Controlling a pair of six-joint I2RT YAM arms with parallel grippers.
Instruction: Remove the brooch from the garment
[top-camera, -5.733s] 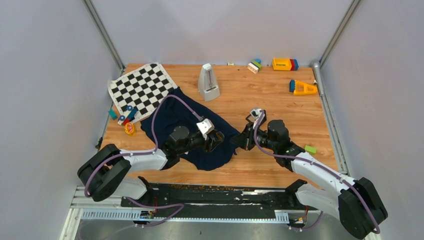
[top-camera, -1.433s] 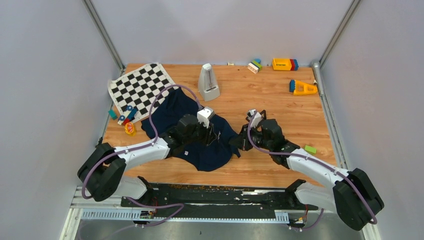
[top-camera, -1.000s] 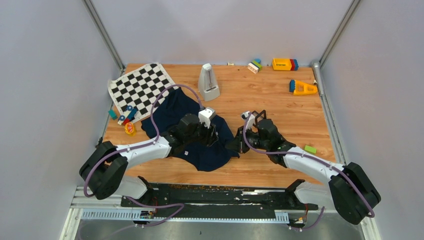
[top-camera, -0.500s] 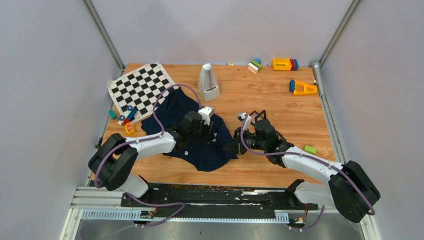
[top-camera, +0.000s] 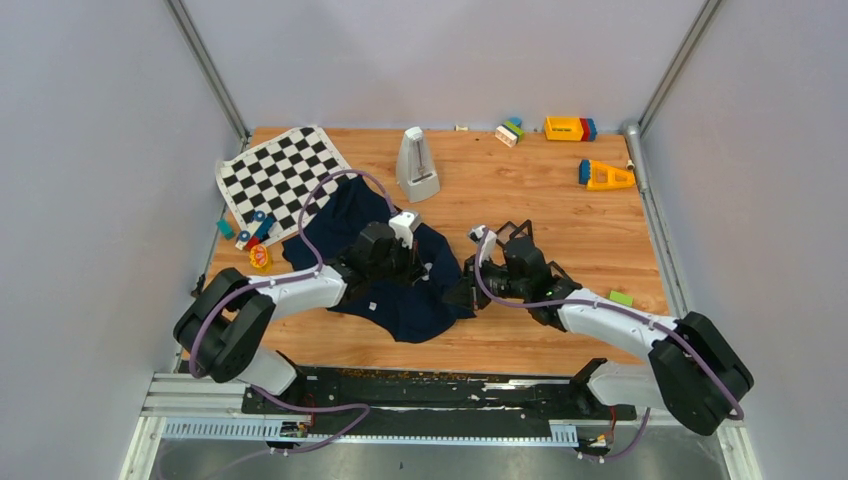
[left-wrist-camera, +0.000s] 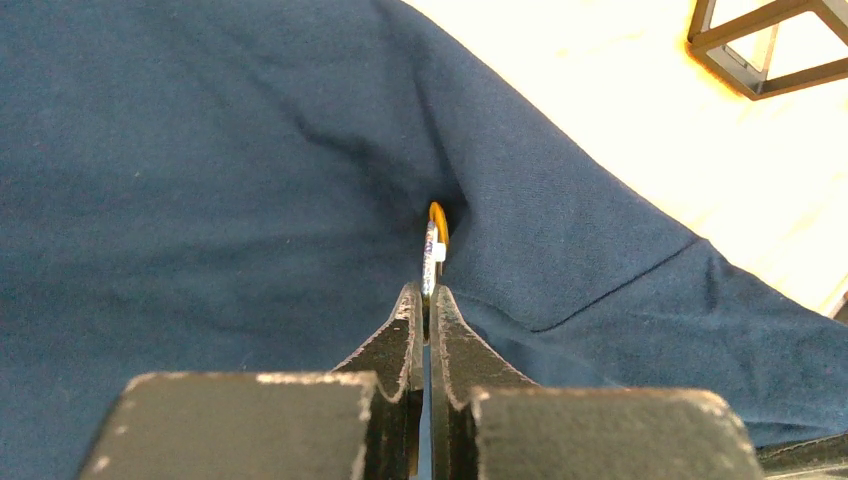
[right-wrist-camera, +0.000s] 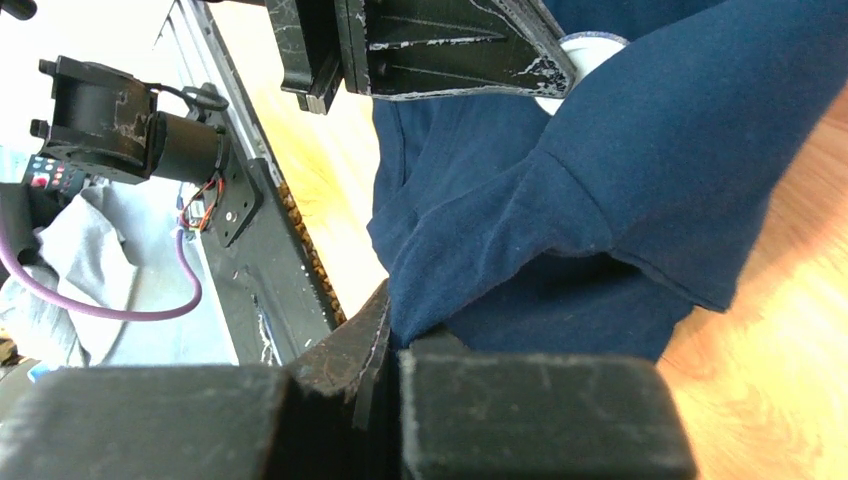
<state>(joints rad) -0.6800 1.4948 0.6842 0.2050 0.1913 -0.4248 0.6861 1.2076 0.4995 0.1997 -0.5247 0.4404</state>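
Observation:
The garment (top-camera: 340, 225) is a dark navy shirt lying crumpled on the wooden table, left of centre. In the left wrist view the brooch (left-wrist-camera: 433, 250) shows edge-on as a thin silver disc standing up from a fold of the garment (left-wrist-camera: 200, 180). My left gripper (left-wrist-camera: 424, 298) is shut on the brooch's near edge. In the right wrist view the brooch (right-wrist-camera: 590, 52) peeks out white behind the left fingers (right-wrist-camera: 450, 45). My right gripper (right-wrist-camera: 392, 322) is shut on a fold at the garment's (right-wrist-camera: 640, 170) right edge, a little to the right of the left gripper (top-camera: 424, 268).
A checkered mat (top-camera: 283, 175) lies at the back left with small toys (top-camera: 252, 235) at its near edge. A grey-white metronome (top-camera: 417, 165) stands behind the shirt. A black wire frame (left-wrist-camera: 765, 40) sits beside the right wrist. Coloured blocks (top-camera: 569, 128) and an orange wedge (top-camera: 606, 176) lie at the back right.
My left gripper has closed from open onto the brooch. The right arm has drawn leftward toward the shirt, still gripping the cloth.

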